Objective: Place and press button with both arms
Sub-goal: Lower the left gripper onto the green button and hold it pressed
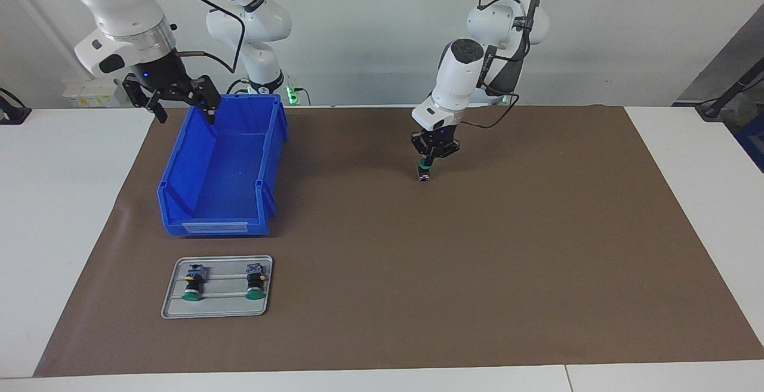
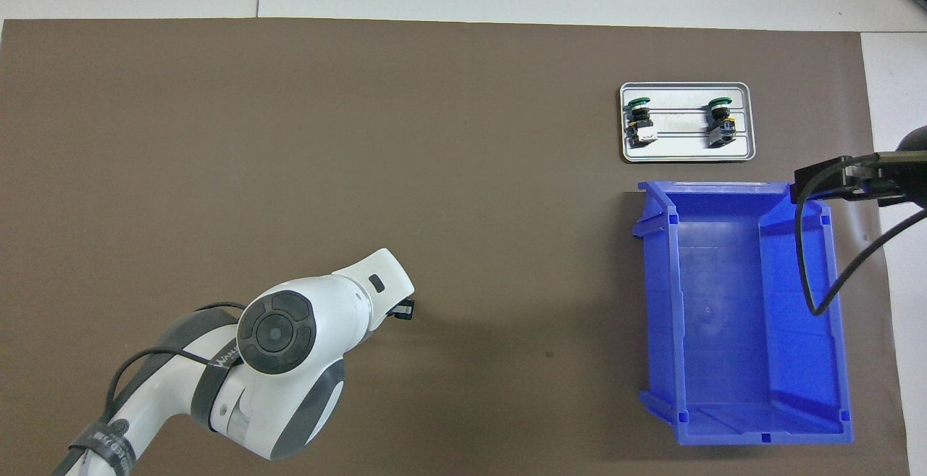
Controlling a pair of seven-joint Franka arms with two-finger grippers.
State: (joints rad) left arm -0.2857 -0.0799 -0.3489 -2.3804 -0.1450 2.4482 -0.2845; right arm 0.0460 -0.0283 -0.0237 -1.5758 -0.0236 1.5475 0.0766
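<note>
One button (image 1: 424, 171) stands on the brown mat (image 1: 477, 261) near the middle of the table, green cap up and contact block down. My left gripper (image 1: 428, 163) comes straight down on it and is shut on the button at its cap. In the overhead view the left arm's wrist (image 2: 290, 331) hides both the gripper and this button. My right gripper (image 1: 184, 111) hangs open with nothing in it, over the end of the blue bin (image 1: 179, 159) farthest from the robots. Two more buttons (image 1: 193, 284) (image 1: 255, 283) lie on a small grey tray (image 1: 221, 305).
The blue bin (image 2: 663, 295) holds nothing and sits at the right arm's end of the table. The tray (image 2: 681, 146) lies just farther from the robots than the bin, with its two buttons (image 2: 639, 121) (image 2: 719, 121) side by side. White table surface borders the mat.
</note>
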